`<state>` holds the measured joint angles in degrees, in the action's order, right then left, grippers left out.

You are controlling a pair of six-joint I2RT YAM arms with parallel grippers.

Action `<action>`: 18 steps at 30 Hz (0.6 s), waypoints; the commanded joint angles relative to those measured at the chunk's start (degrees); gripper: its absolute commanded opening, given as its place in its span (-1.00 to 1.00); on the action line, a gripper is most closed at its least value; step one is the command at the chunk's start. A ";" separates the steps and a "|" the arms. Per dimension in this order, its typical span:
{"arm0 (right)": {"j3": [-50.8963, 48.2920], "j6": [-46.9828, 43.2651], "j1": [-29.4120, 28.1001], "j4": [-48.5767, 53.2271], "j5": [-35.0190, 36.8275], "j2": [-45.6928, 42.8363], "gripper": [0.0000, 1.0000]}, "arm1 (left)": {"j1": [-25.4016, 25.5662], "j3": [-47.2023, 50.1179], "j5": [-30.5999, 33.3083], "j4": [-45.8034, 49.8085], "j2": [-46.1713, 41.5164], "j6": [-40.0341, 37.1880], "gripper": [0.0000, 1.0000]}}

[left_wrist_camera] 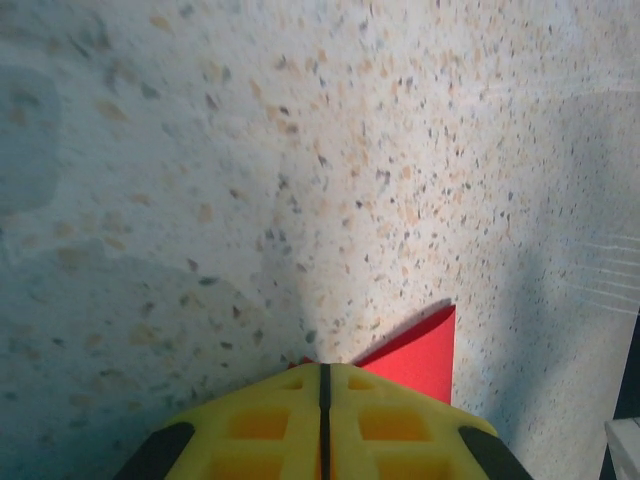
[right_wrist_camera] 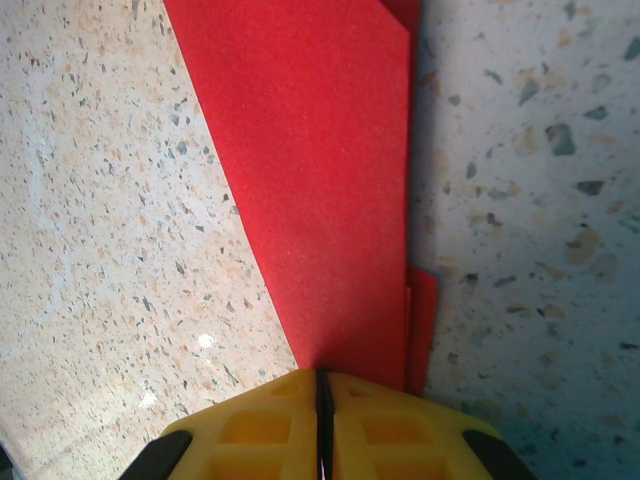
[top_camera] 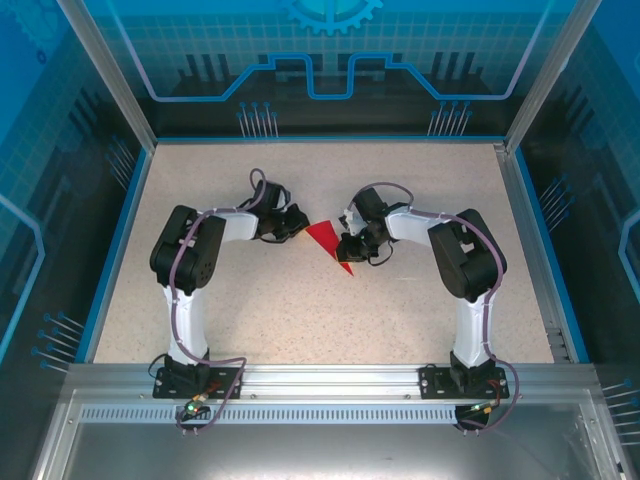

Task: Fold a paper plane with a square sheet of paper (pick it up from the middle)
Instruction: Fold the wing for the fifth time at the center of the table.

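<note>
- speckled beige table [top_camera: 260, 310] is sitting inside blue-lit clear walls [top_camera: 60, 150].
- red paper plane [top_camera: 326, 240] is lying flat mid-table between both arms, showing as a pointed triangle with layered edges.
- left gripper [top_camera: 296, 222], closed, is touching its left corner.
- right gripper [top_camera: 352, 245], closed, is touching its right edge.

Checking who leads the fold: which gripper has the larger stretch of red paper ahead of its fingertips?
The right gripper: the red paper runs far ahead of its shut tips, while beside the left gripper just a small red corner pokes out.
</note>
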<state>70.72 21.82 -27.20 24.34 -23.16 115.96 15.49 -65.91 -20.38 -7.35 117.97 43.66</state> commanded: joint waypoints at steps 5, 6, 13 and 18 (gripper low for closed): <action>-5.64 0.49 0.37 8.02 9.70 6.74 -0.80 | -3.81 2.83 5.58 -1.09 2.87 0.43 -0.81; -5.44 0.43 0.31 8.05 9.60 6.65 -0.80 | -3.88 2.46 5.62 -0.79 2.72 0.13 -0.81; -3.06 1.70 -1.46 5.76 6.29 3.08 -0.75 | -3.93 -1.81 6.08 5.24 -1.01 -2.10 -0.79; 0.55 4.18 -2.11 2.10 3.30 -3.41 -0.46 | -3.54 -5.16 7.17 13.04 -4.75 -3.48 -0.57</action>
<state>70.85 24.32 -28.34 23.05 -22.81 114.30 12.84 -68.71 -16.14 -1.93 116.90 42.50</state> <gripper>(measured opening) 0.243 0.203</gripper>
